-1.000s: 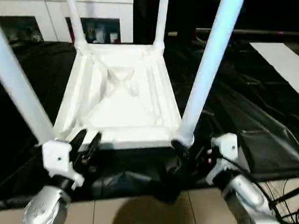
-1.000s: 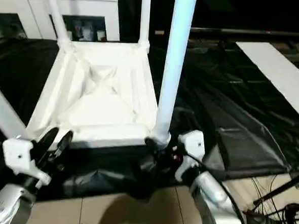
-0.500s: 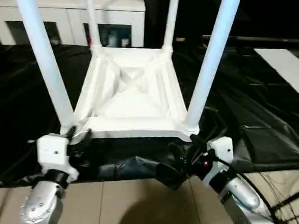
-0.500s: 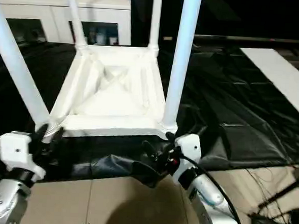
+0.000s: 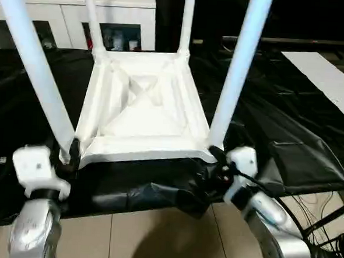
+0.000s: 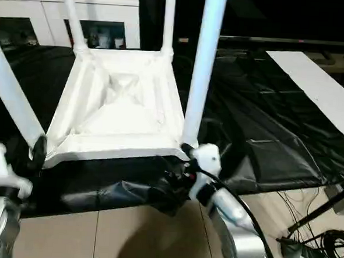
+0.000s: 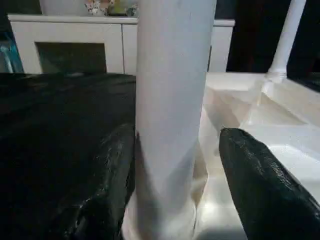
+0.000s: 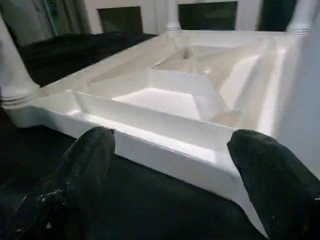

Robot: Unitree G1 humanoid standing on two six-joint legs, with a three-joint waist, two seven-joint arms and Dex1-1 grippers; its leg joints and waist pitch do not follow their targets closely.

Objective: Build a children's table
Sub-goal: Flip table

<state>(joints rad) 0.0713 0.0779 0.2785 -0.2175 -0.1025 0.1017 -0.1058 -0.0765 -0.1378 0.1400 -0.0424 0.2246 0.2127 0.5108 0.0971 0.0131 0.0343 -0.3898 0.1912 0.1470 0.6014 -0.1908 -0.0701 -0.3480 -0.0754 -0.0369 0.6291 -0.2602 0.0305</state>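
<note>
The children's table lies upside down on a black sheet, its ribbed tabletop [image 5: 141,112] facing up. All its white legs stand in the corner sockets: near-left [image 5: 38,74], near-right [image 5: 237,68] and two far ones [image 5: 90,13]. My left gripper [image 5: 71,152] sits at the base of the near-left leg [image 7: 172,100]. Its fingers [image 7: 110,175] stand astride the leg, open, with a narrow gap on one side. My right gripper [image 5: 213,166] is open at the near-right corner. Its fingers [image 8: 90,165] are spread wide before the tabletop's rim [image 8: 150,132], holding nothing.
A white cabinet with glass doors [image 5: 62,11] stands behind the table. The black sheet [image 5: 278,112] reaches right to a white panel [image 5: 332,80]. Tiled floor [image 5: 153,239] lies in front of me, with cables and a stand base [image 6: 304,254] at the lower right.
The camera has shifted. My left gripper has moved from the tabletop's near edge to the near-left leg's base, with its fingers now spread around it. The right gripper stays at the near-right corner.
</note>
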